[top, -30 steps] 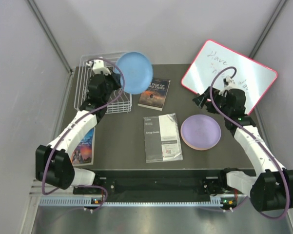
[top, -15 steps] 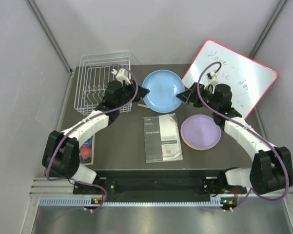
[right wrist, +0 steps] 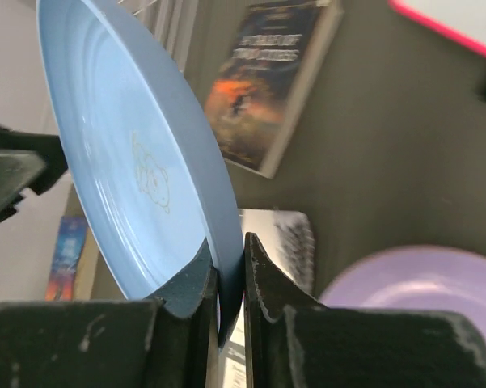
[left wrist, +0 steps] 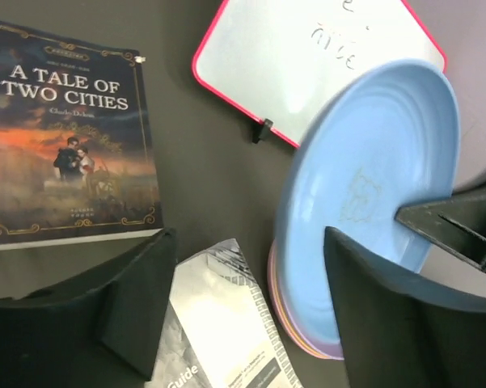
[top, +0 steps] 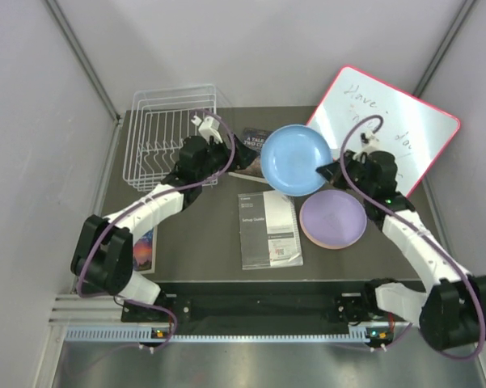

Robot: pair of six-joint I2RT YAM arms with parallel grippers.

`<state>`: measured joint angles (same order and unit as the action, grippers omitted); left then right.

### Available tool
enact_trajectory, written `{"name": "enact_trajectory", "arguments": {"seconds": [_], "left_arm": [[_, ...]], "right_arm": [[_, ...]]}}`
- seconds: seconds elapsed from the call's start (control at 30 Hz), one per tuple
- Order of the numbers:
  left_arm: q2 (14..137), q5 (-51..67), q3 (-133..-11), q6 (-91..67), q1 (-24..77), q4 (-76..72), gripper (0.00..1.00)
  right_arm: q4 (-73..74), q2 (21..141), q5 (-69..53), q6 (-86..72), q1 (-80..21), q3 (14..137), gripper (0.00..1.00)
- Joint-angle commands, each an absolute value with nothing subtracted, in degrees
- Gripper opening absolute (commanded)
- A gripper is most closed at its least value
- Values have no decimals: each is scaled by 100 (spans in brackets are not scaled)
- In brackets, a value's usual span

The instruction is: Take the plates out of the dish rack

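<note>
Rim of blue plate [right wrist: 137, 162] tight in right tool [right wrist: 226, 245], by lavender plate [top: 333, 219]; left tool [left wrist: 249, 242] apart beside it.

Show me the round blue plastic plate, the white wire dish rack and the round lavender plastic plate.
Round blue plastic plate [top: 293, 160]: top external view, centre of its face.
White wire dish rack [top: 172, 90]: top external view, far rim.
Round lavender plastic plate [top: 333, 220]: top external view, its middle.

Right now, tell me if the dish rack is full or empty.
Empty: the dish rack shows only bare white wires, nothing standing between them.
</note>
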<state>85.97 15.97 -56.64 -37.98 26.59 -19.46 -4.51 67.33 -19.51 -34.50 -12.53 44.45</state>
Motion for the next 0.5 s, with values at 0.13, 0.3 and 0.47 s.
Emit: {"name": "enact_trajectory", "arguments": {"seconds": [0.13, 0.3, 0.47], "left_arm": [[7964, 275, -5792, -2340, 2654, -1407, 90], [7814, -246, -5704, -1978, 2654, -1283, 90], [7699, -378, -5704, -1820, 2654, -1160, 90]], "right_arm": [[2529, 4519, -449, -3471, -282, 3929, 0], [3680, 3771, 191, -3946, -272, 3543, 0], [4200, 3516, 597, -4157, -272, 3445, 0]]}}
